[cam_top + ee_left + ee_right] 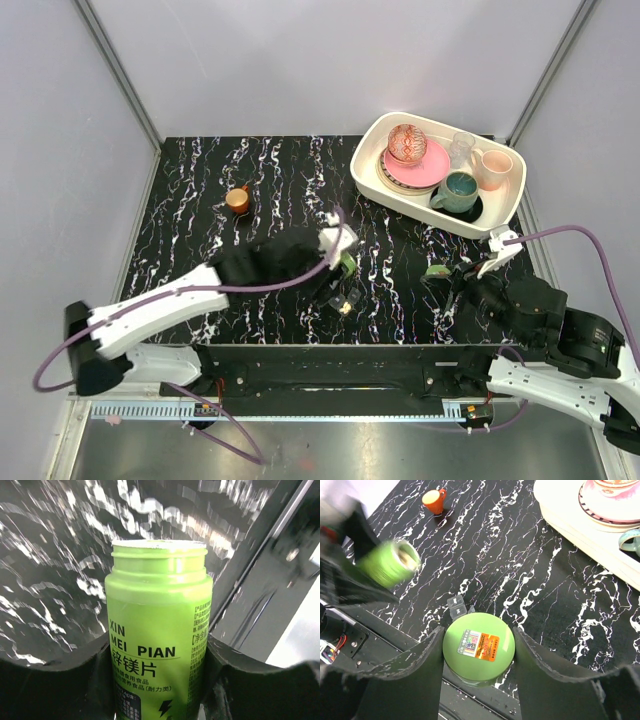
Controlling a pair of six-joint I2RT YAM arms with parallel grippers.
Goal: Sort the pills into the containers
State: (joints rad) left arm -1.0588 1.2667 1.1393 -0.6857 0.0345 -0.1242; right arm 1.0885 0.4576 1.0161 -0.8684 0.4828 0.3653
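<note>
The pill box point(456, 605) sits low and centre in the right wrist view, on the black marbled table point(280, 180) just past the cap. It is too small there to count its compartments or see any pill inside. To the left of the frame the green bottle point(157, 610) hangs tipped and blurred, its mouth open.

So the pour looks done, and any further one wants care: get the bottle's mouth right over one compartment, low and close, then tip slowly so pills come singly and not in a rush.

The left gripper point(159, 680) is clamped on the bottle's body, with a black finger pressing each side below the shoulder. The right gripper point(479, 660) is closed on the green cap point(479, 642), jaws about a cap's breadth apart — the label side faces the camera. It hovers near the front edge, best kept off to the side.

The orange cup point(433, 500) stands far off at upper left, and the tray point(360, 170) of crockery at upper right.
</note>
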